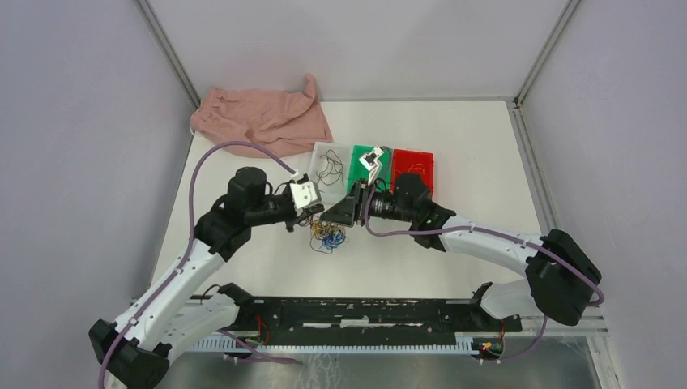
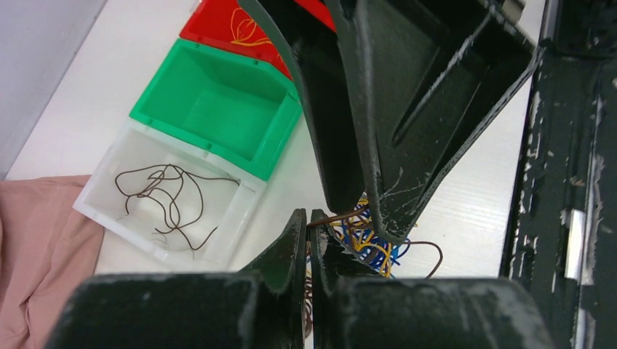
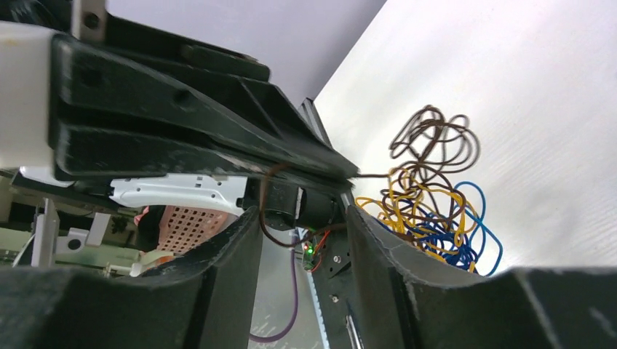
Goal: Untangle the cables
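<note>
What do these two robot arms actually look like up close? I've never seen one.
Each arm, the left arm and the right arm, has white link shells joined by chunky black joints. A thick purple cable loops along each. The jaws are flat black wedges, scuffed with pale scratches.

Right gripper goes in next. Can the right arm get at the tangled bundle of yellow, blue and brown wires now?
Probably yes: the open right gripper sits beside the bundle high above the white table. Only the left gripper, shut on a dark brown strand, crowds that approach.
</note>
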You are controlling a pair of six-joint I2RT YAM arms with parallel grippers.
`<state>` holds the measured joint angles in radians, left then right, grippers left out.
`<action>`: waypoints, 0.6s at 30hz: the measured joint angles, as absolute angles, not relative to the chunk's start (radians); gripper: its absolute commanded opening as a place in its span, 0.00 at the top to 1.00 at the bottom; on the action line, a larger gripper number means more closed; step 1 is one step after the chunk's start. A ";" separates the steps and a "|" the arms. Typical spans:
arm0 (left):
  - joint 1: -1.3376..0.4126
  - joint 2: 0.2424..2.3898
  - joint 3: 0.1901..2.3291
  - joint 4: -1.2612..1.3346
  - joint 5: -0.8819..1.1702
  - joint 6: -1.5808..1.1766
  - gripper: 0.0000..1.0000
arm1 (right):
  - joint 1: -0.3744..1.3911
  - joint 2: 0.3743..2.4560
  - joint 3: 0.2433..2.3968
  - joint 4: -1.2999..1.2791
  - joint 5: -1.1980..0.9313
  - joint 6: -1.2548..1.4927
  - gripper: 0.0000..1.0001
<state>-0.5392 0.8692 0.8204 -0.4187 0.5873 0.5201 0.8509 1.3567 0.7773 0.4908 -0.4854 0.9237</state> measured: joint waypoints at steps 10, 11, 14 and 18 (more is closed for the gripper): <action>-0.539 0.846 0.899 -0.395 0.608 0.336 0.97 | 0.849 1.345 0.704 0.748 -0.520 0.993 0.44; -0.539 0.846 0.903 -0.391 0.609 0.321 0.97 | 0.849 1.345 0.705 0.766 -0.524 0.995 0.44; -0.539 0.849 0.918 -0.387 0.611 0.281 0.97 | 0.851 1.350 0.716 0.797 -0.528 0.998 0.47; -0.539 0.852 0.944 -0.387 0.612 0.251 0.97 | 0.857 1.364 0.725 0.816 -0.530 0.997 0.59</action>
<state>-0.5392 0.8520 0.9436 -0.3874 0.6121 0.2508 0.8566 1.3640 0.7250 0.8162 -0.5301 0.9970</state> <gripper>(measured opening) 0.052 0.486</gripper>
